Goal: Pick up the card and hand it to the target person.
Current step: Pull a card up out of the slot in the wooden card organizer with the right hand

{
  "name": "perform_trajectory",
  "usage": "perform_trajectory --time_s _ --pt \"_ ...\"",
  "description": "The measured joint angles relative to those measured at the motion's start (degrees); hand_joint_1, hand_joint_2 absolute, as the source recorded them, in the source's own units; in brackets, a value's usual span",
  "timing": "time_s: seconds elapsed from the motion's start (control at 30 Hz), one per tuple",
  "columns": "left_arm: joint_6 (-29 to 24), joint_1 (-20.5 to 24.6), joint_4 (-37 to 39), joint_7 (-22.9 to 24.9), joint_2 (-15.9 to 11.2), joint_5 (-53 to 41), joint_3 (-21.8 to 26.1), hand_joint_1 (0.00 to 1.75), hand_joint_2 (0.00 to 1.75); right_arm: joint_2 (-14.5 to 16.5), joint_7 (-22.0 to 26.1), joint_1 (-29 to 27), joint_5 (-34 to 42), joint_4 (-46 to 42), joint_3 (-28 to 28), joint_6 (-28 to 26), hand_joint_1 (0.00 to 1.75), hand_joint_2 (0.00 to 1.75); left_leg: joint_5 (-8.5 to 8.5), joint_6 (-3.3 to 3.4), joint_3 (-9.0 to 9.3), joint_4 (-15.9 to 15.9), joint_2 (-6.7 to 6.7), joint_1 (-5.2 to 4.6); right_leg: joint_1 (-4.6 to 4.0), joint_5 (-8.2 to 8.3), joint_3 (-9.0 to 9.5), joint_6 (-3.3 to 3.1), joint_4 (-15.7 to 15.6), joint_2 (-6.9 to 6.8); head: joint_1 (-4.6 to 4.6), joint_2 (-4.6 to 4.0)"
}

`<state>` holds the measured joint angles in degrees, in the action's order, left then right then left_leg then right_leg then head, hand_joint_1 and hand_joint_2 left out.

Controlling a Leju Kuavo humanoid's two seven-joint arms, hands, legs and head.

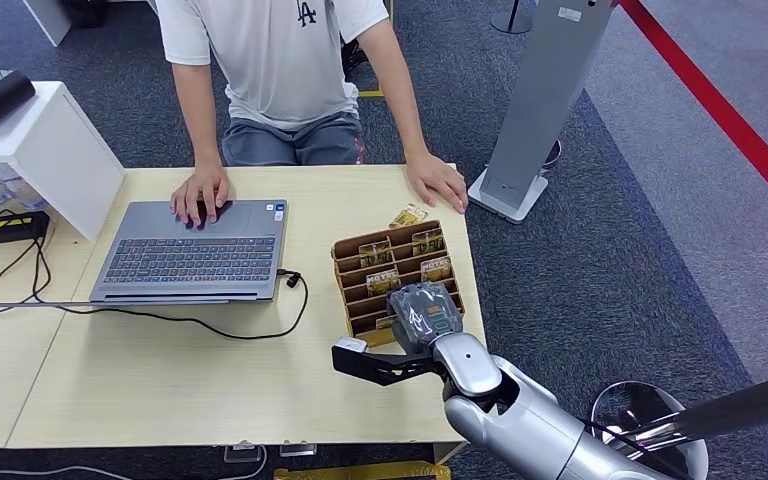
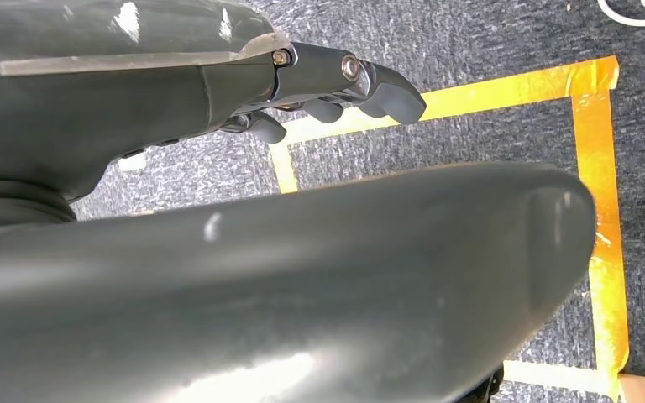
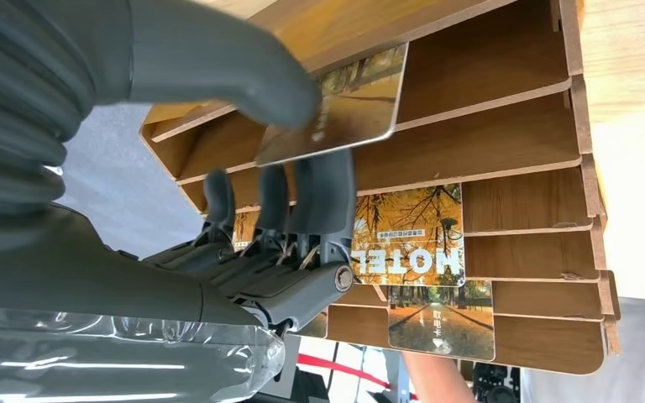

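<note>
while over rack (image 1: pixel 440 290), robot hand (image 3: pixel 243 168) pinches card (image 3: pixel 361 105)

The right hand (image 1: pixel 423 316) is covering the near slots of the card rack (image 1: pixel 396 272) in the head view, so the card (image 3: pixel 348 109) it is pinching is being hidden there — the right wrist view is showing it, though the thumb is masking one corner. The person's (image 1: pixel 280 70) head is being cut off by the top edge. The print on one of the other cards (image 1: pixel 400 258) is reading HOTEL. The left hand (image 2: pixel 336 88) is lying half behind a dark blurred bulk — its palm is staying unseen.
</note>
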<state>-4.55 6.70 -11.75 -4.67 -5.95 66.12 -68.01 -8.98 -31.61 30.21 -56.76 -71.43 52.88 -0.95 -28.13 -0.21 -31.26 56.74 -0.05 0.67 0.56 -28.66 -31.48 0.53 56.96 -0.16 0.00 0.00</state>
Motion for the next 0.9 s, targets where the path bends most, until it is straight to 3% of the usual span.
perform_trajectory --time_s 0.27,0.7,0.9 --pt "0.03 0.00 -0.04 -0.06 -0.01 0.00 0.00 0.00 0.00 -0.08 0.04 0.07 0.04 -0.27 0.01 0.10 1.58 1.75 0.01 0.00 0.00 -0.01 0.01 0.00 0.00 0.01 -0.01 0.00 0.00 0.01 0.00 0.00" --pt "1.78 0.06 0.01 -1.28 -0.49 -0.25 -0.12 0.00 0.00 -0.43 0.26 -0.08 0.04 -1.10 -0.32 -0.04 1.55 1.75 0.01 0.00 0.00 -0.01 0.00 0.00 0.00 0.00 0.00 0.00 0.00 0.00 0.00 0.00" --pt "0.62 0.01 -0.02 -1.18 -0.36 0.04 0.18 0.00 0.00 -2.35 -1.04 1.28 -0.92 -6.88 -1.65 -0.51 1.55 1.75 0.00 0.01 -0.05 0.03 0.00 -0.02 0.02 0.00 -0.06 -0.01 0.05 0.00 0.00 0.00"
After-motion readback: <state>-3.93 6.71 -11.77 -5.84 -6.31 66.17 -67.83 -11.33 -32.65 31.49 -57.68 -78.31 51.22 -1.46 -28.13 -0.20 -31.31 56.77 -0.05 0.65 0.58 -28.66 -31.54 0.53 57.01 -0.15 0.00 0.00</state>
